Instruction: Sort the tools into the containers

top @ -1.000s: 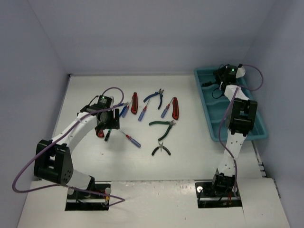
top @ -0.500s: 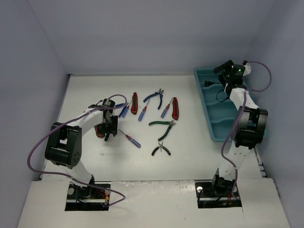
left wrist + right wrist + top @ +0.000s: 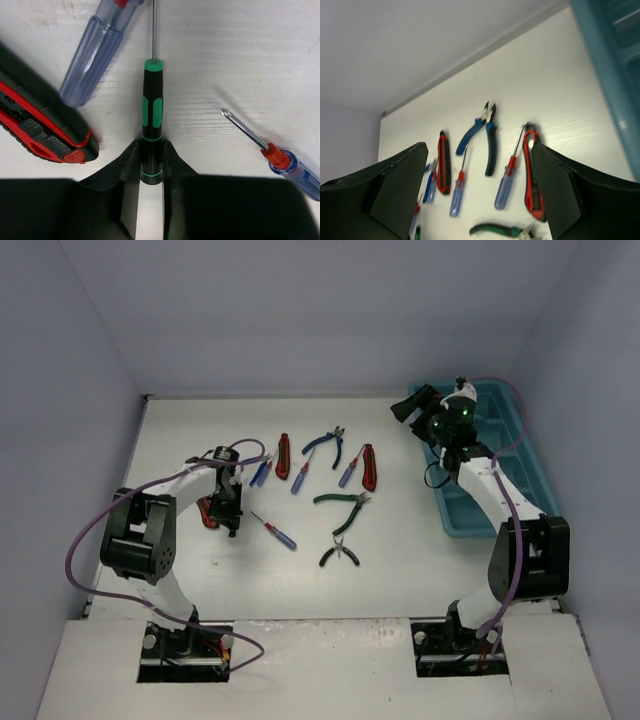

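My left gripper [image 3: 151,167] is shut on the butt end of a slim black screwdriver with green bands [image 3: 152,117], which lies flat on the white table. From above, this gripper [image 3: 232,516] sits low at the left of the tool spread. My right gripper [image 3: 413,406] is open and holds nothing, hovering beside the far-left corner of the teal tray [image 3: 458,508]. Its wrist view looks out across the table between the fingers [image 3: 395,192] at blue pliers [image 3: 487,132], two blue screwdrivers, and two red-black knives [image 3: 443,162].
A red-black knife [image 3: 42,131] and a clear blue handle [image 3: 92,52] lie just left of the held screwdriver. A blue-red screwdriver [image 3: 282,161] lies to its right. Green pliers [image 3: 343,501] and black pliers [image 3: 340,554] sit mid-table. The tray's rim [image 3: 612,75] is at the right.
My left gripper has come down and shut on the black-green screwdriver. My right gripper opened and swung left from over the tray to its far-left corner.
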`<state>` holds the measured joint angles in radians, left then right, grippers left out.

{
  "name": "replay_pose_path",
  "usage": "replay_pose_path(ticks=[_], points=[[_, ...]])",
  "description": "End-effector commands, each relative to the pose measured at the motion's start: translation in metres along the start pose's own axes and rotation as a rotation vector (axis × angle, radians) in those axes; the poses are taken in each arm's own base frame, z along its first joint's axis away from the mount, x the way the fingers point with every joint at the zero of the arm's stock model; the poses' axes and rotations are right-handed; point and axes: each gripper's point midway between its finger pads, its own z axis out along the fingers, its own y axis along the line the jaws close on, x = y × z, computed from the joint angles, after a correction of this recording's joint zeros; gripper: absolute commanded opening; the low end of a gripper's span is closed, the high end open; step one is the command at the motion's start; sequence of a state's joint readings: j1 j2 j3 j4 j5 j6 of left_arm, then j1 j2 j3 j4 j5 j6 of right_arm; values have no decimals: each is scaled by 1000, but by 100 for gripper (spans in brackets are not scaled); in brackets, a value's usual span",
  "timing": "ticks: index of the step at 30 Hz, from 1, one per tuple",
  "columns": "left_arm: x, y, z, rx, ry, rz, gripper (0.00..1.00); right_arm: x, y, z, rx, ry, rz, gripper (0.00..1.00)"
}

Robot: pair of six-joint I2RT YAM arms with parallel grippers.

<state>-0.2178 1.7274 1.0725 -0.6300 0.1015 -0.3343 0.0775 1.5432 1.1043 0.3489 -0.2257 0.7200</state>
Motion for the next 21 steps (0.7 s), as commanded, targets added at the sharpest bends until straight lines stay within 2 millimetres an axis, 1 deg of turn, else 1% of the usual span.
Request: replay_pose_path(ticks=[1,3,5,6,8,10,11,13,15,16,17,19,21], points=[[-9,-17,-26,102,-64,1,1,2,51,-28,-151,-17,-45,82],[-16,-26,-46,156,-121,10,0,22,68,-36,-203,30,-56,83],[-29,-36,-85,223,-245,33,0,38,88,-45,-266,77,-60,83],[-32,-41,-99,255,-284,47,0,42,94,-48,-287,93,-62,84],[-44,-58,-144,341,-410,120,0,65,121,-60,-367,155,-80,87],[-45,-75,-175,410,-480,185,0,89,146,-74,-439,210,-101,89],[-49,-81,-189,431,-516,214,0,100,159,-81,-472,232,-113,90],[-49,-95,-212,488,-559,267,0,113,180,-93,-527,257,-124,91],[-47,-109,-230,543,-585,314,0,115,198,-101,-571,260,-133,92],[-43,-118,-240,579,-595,341,0,121,212,-109,-609,271,-143,92],[-43,-122,-248,596,-610,353,0,123,224,-116,-640,273,-152,92],[-40,-132,-260,626,-626,379,0,125,242,-124,-682,269,-165,93],[-38,-138,-269,641,-639,391,0,125,252,-128,-705,263,-174,91]])
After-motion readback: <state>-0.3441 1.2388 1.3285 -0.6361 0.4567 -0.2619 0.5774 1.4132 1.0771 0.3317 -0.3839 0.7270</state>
